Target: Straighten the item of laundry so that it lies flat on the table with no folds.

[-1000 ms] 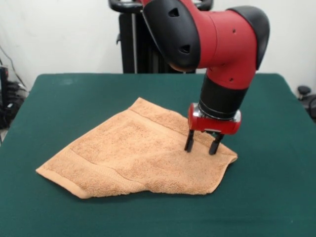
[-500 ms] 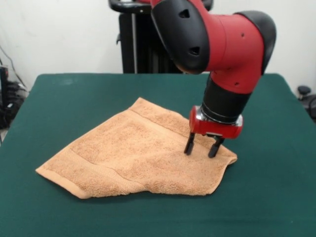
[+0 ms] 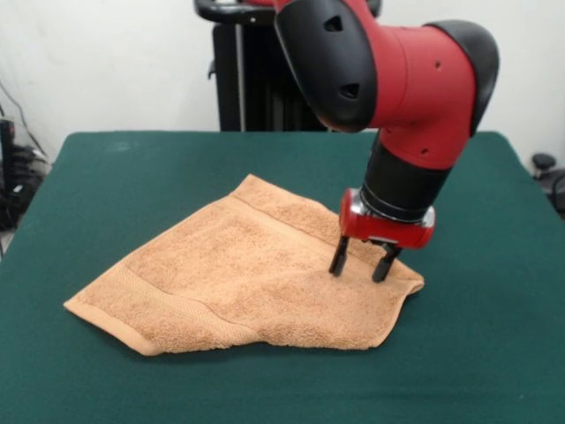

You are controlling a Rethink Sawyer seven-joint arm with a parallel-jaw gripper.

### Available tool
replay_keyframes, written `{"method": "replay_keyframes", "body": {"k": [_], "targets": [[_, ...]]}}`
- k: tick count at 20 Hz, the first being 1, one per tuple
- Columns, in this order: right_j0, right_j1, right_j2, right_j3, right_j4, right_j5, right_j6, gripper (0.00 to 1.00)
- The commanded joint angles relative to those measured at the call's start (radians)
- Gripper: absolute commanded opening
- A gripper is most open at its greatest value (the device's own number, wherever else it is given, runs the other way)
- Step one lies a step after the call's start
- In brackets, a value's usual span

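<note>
Towel [image 3: 238,278], light orange-tan terry cloth, fluffy, with a woven ribbed band along the near-left end: lying on the dark green cloth-covered desk [image 3: 106,177], roughly mid-desk, doubled over itself with a thick folded edge along the front. Likely light, soft and limp; no stiffness to push against, so best lifted or dragged by an edge rather than shoved. Pile probably grippy enough for a pinch, though a shallow pinch may catch one layer only.

Red and black gripper [image 3: 363,266] poised over the right-hand corner, fingers [image 3: 338,256] spread apart, grasping nothing, tips at or just above the cloth; contact hard to confirm. Right corner looks like a sensible place to take hold: pointed, near the desk's free side, upper layer exposed there. Risk of clamping both layers together and dragging the whole bundle instead of unfolding it.

Plenty of bare green surface on every side for spreading. Black pedestal [image 3: 238,79] behind the desk, well apart from the towel. Nothing else on the desk in the way.
</note>
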Motion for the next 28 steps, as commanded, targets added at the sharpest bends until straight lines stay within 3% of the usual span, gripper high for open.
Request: {"method": "replay_keyframes", "body": {"k": [1,8,17,28], "targets": [[-0.032,0.209,0.008,0.085,-0.005,-0.140,-0.005,1.00],[-0.075,0.174,0.033,0.176,0.062,-0.114,-0.073,1.00],[-0.106,0.091,0.035,0.344,0.155,-0.111,-0.051,1.00],[-0.054,-0.042,-0.072,0.584,0.172,-0.317,0.148,1.00]]}}
